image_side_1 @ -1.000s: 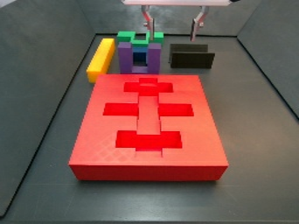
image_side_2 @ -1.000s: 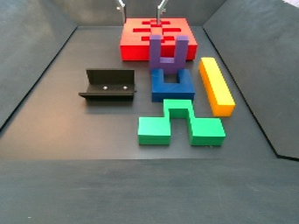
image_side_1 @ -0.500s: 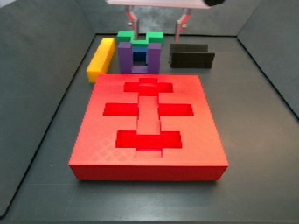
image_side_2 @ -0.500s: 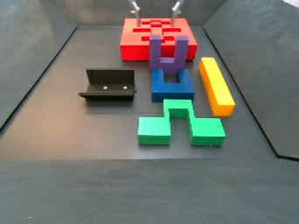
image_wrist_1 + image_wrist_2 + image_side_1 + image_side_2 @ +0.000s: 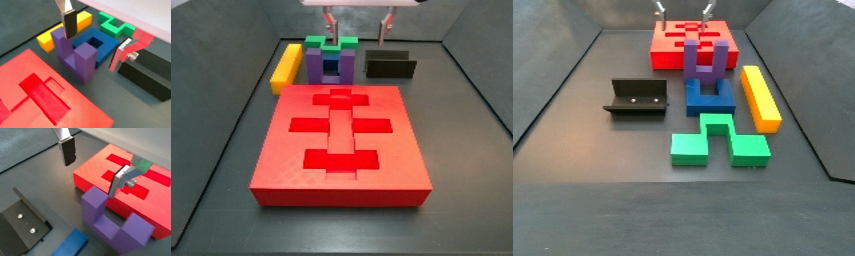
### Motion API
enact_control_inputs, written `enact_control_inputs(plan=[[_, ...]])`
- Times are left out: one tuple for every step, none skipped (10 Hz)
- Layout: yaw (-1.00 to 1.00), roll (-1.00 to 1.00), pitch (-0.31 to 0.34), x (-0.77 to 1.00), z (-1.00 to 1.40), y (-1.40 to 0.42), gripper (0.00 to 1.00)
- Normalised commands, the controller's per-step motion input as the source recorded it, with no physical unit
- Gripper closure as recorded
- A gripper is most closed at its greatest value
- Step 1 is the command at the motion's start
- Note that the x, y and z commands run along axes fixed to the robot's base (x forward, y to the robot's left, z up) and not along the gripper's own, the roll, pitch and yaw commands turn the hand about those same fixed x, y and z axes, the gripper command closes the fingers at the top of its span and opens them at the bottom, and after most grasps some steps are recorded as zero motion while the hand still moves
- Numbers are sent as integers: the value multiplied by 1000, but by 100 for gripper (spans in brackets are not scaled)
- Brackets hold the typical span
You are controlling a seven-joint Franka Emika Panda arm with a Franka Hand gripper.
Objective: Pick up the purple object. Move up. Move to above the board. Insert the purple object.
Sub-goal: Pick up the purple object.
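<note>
The purple object [image 5: 75, 52], mid-frame in a wrist view, looks rigid, light and smooth, best pinched across one prong by the gripper [image 5: 97, 35], spread wide and empty above.

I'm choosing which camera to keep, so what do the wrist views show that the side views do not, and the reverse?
Only the wrist views show the gripper up close: its fingers are open and empty, above the purple object. Only the side views show the whole floor: the entire board, the fixture beside the blue block, and the full yellow bar and green block. All of them show the purple object standing prongs up, not yet grasped.
</note>
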Motion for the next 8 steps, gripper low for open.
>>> enact_control_inputs(plan=[[0,11,0,31,-277,140,0],[60,50,0,0,-394,154,0],[146,99,3,-226,-397,114,0],[157,41,0,-134,-271,0,0],[120,36,0,26,-266,0,0],[94,47,9,43,-289,0,0],[63,79,20,3,-360,0,0],[46,87,19,6,-357,3,0]])
